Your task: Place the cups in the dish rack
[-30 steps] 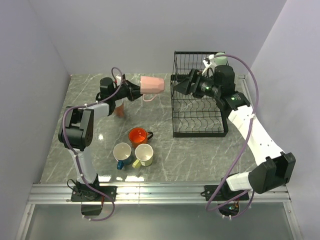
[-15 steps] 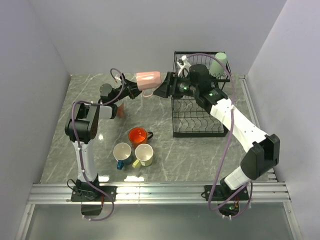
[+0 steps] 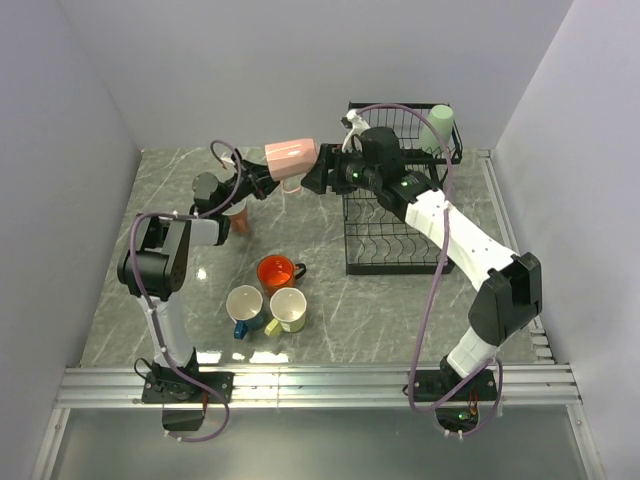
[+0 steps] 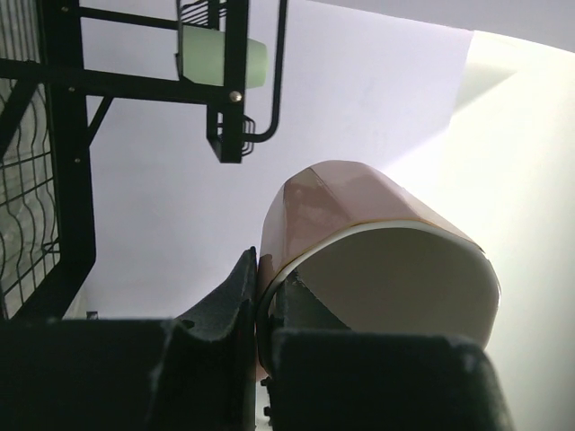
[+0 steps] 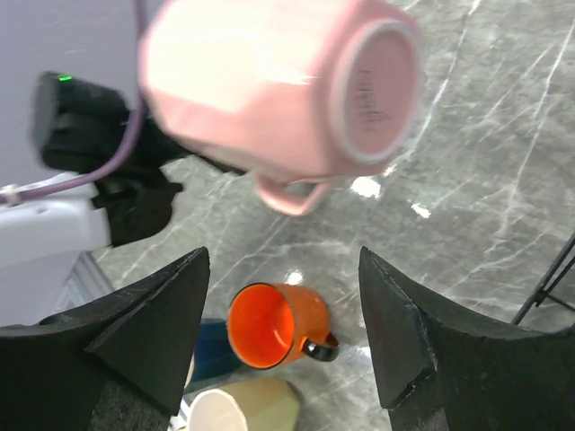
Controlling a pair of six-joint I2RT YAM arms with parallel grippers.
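The left tool (image 4: 260,292) is closed tight on the rim of a pink mug (image 3: 292,160), one finger inside the mouth and one outside. It holds the mug on its side in the air, above the far part of the tabletop (image 3: 400,300). The mug's pale mouth faces back toward the left arm and its handle hangs downward. The right tool (image 5: 283,269) stands with its jaws spread wide and nothing between them. It is aimed at the mug's base from just beside it, though from overhead it is hard to tell whether a fingertip touches the base. The dish rack (image 3: 400,240) stands behind the right tool, to the right of the held mug, with a pale green mug (image 3: 437,127) in its upper basket. Nearer the arms, an orange mug (image 3: 275,271), a blue mug (image 3: 243,302) and a pale yellow mug (image 3: 288,309) sit close together on the tabletop, well apart from the rack.
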